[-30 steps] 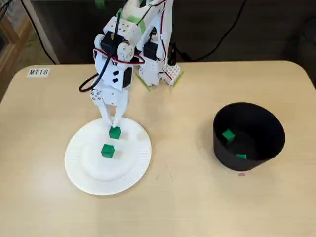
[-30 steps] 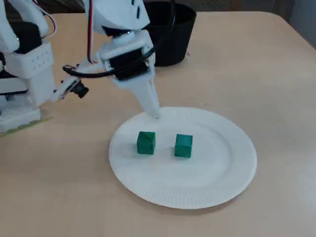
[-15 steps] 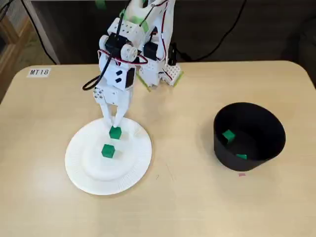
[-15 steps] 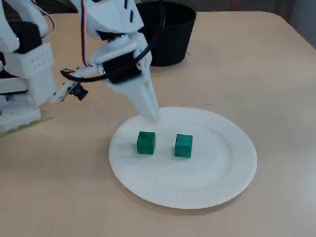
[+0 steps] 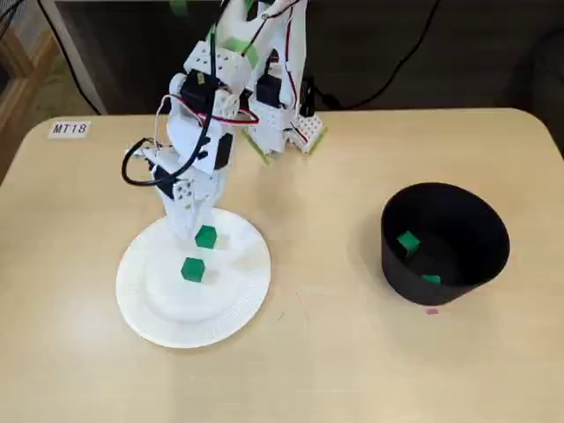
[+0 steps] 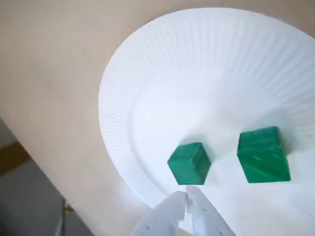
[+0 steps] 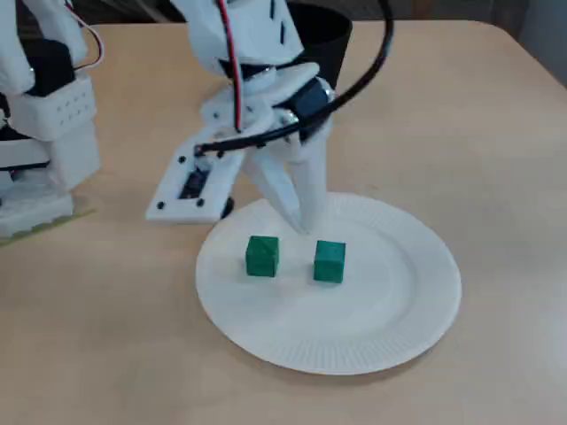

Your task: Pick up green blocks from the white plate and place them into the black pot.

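The green block point(image 6: 189, 163) just ahead of our claw point(image 6: 186, 194) lies on the white plate point(image 6: 162, 59), with a second block point(image 6: 263, 155) beside it, not touching. We judge both light, rigid and smooth, best pinched across opposite flat faces. Our claw is closed tight and empty. The black pot point(image 5: 401, 278) stands well apart on the bench point(image 5: 335, 370).

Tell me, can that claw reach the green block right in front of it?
Probably yes: the gripper hovers over the plate just short of that block, with nothing between them. Its jaws look shut, though, so they must open first.
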Tool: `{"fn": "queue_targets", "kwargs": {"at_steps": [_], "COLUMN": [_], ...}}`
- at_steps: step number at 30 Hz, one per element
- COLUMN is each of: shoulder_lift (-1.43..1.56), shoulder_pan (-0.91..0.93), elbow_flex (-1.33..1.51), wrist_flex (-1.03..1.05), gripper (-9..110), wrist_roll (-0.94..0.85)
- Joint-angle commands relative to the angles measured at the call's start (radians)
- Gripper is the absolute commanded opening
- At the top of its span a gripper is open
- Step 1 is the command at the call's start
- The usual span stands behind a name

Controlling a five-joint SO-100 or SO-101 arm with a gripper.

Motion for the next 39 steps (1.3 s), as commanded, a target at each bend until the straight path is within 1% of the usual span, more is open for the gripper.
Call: {"fn": "queue_targets", "kwargs": {"at_steps": [1,3,6,9,15,24,31,39], "shoulder_lift": [-0.026,-0.061,-0.160,-0.259,-0.382,-0.460,-0.537,-0.511], "shoulder_pan": [-0.003,-0.009,-0.025,-0.038,-0.072,-0.066,-0.061,-0.060], "elbow_flex": [-0.086,-0.112,-0.219,-0.341,-0.474,-0.508,-0.609,-0.735], "wrist_flex": [0.044,0.080,0.189,0.275,0.291,0.319,0.430,0.572], "gripper": [6,7,15,19,20,22,20,20], "wrist_roll": [-0.061,-0.061,-0.081,-0.098,-0.094,-0.100,-0.114,-0.147]}}
